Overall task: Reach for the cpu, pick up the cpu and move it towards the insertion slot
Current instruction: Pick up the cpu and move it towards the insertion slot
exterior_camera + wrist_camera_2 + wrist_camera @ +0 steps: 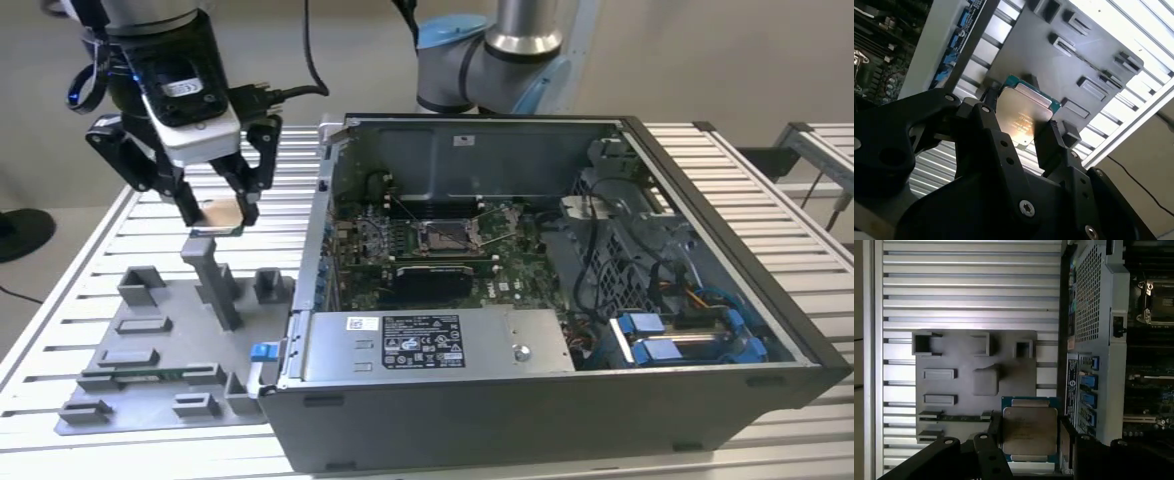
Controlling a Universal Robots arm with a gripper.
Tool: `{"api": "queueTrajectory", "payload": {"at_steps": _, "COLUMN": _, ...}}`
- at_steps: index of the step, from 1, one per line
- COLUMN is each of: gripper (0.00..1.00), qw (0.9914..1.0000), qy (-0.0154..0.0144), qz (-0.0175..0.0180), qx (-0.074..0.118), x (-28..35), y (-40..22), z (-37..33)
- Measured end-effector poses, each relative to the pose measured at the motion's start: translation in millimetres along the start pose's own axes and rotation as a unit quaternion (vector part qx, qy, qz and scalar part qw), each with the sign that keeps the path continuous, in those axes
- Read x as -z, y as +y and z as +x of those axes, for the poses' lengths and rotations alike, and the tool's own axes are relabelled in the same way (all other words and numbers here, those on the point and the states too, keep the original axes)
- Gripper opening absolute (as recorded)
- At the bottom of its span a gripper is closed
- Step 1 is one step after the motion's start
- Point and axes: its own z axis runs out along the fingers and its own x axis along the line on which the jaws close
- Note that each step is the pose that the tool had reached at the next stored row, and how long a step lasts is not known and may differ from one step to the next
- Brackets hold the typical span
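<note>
Gripper: black two-finger gripper (218, 210) is up over the exterior view's left part of the slatted table (80, 250), outside the computer case (561, 410).
Jaws: clamped on the cpu (220, 218), one finger on each of two opposite edges; both wrist views show the fingers (995, 432) pressed against its sides.
Cpu: held flat and level, silvery top facing up towards the wrist cameras, thin green rim showing around it (1024, 112).
Cpu position: in the air over the grey fixture plate (147, 350), not resting on it. In the exterior view it sits just above the top of the tall post (214, 285); I can't tell whether there is a gap between them.
Fixture plate: in the first wrist view its pockets and blocks (964, 385) lie below the chip (1029, 432), with the chip over the plate's edge nearest the case.
Insertion slot: square socket with a shiny frame (445, 236) on the green board, down inside the open case, dark centre showing.
Cpu to slot: well apart. The case's side wall (324, 200) stands between them, and the chip is on the outer side of it.
Slot from the wrist: in the first wrist view the socket (1154, 302) is over past the perforated metal panel (1089, 300).
</note>
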Motion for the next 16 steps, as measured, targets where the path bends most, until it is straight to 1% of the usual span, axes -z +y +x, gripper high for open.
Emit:
{"api": "queueTrajectory", "payload": {"at_steps": 1, "gripper": 0.00, "qw": 1.00000, "qy": 0.0000, "qz": 0.0000, "qx": 0.000, "x": 0.0, "y": 0.0, "z": -3.4}}
{"api": "queueTrajectory", "payload": {"at_steps": 2, "gripper": 0.00, "qw": 1.00000, "qy": 0.0000, "qz": 0.0000, "qx": 0.000, "x": 0.0, "y": 0.0, "z": -10.5}}
{"api": "queueTrajectory", "payload": {"at_steps": 9, "gripper": 0.00, "qw": 1.00000, "qy": 0.0000, "qz": 0.0000, "qx": 0.000, "x": 0.1, "y": 0.1, "z": -33.6}}
{"api": "queueTrajectory", "payload": {"at_steps": 12, "gripper": 0.00, "qw": 1.00000, "qy": 0.0000, "qz": 0.0000, "qx": 0.000, "x": 0.0, "y": 0.1, "z": -41.3}}
{"api": "queueTrajectory", "payload": {"at_steps": 16, "gripper": 0.00, "qw": 1.00000, "qy": 0.0001, "qz": 0.0001, "qx": 0.000, "x": 0.1, "y": 0.1, "z": -48.1}}
